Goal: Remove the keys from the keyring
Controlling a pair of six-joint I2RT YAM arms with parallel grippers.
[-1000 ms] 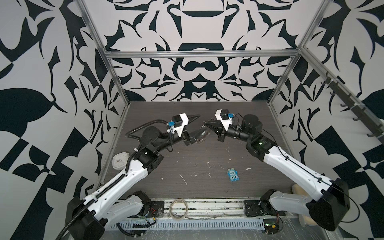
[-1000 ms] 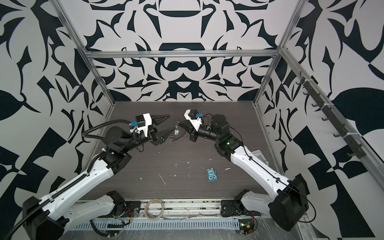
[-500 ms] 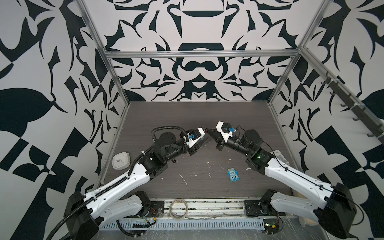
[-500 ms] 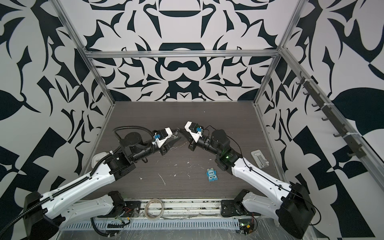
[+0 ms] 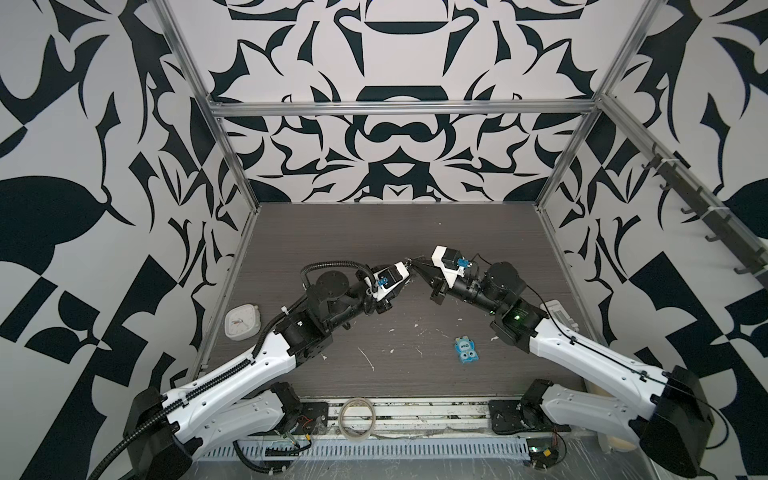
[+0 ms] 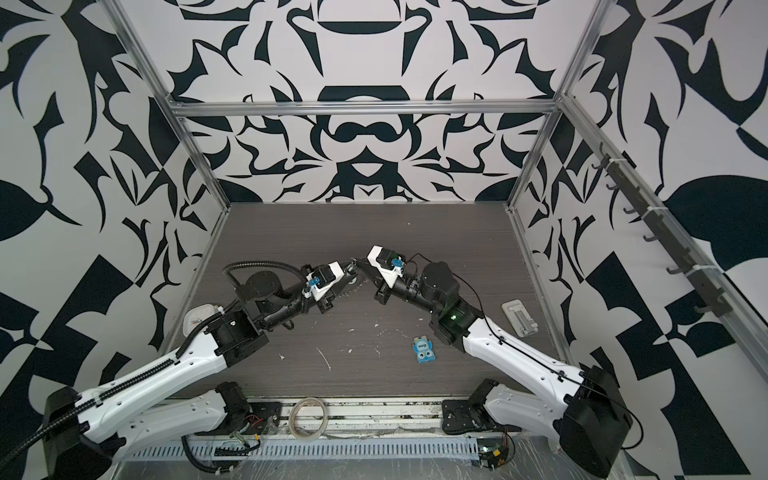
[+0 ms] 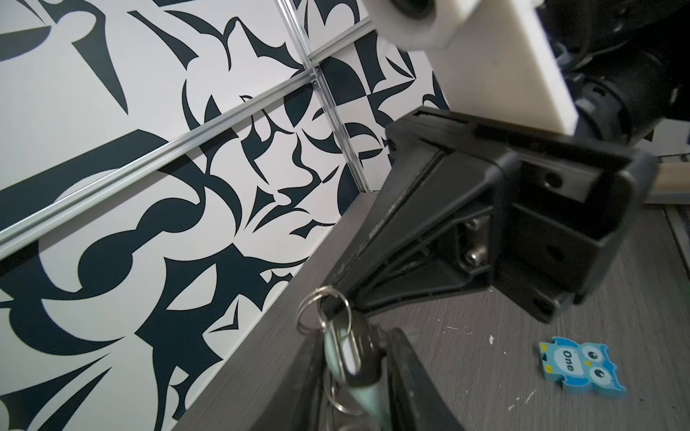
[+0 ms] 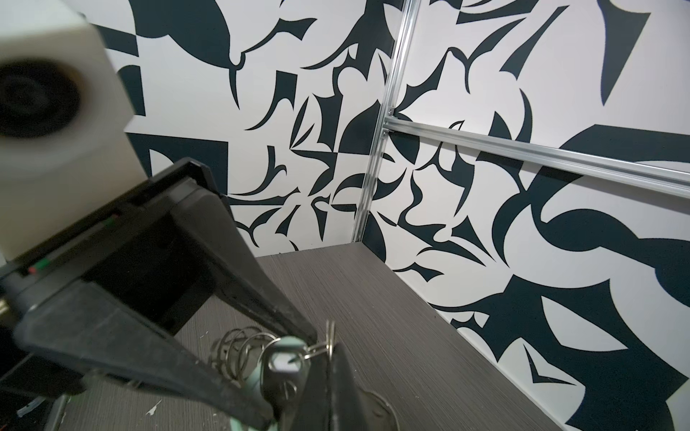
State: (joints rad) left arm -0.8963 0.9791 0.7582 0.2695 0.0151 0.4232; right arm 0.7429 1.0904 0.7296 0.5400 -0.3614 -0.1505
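Dark wood-grain table (image 5: 374, 232) lies below. Beyond the blue packet (image 5: 466, 350), in mid-air, the right claw (image 7: 338, 294) is pinched tight on the keyring (image 7: 324, 311). The left claw (image 7: 356, 337) stands narrow about the keys (image 7: 360, 347), perhaps not yet gripping. Best seat that grip first, then draw along the ring's coil.

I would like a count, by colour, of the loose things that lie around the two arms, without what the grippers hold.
Blue: 1, owl-faced packet
White: 1, rounded square object
Light grey: 1, small stand
Translucent: 1, tape roll
Beige: 1, object by the right arm's base
Total: 5
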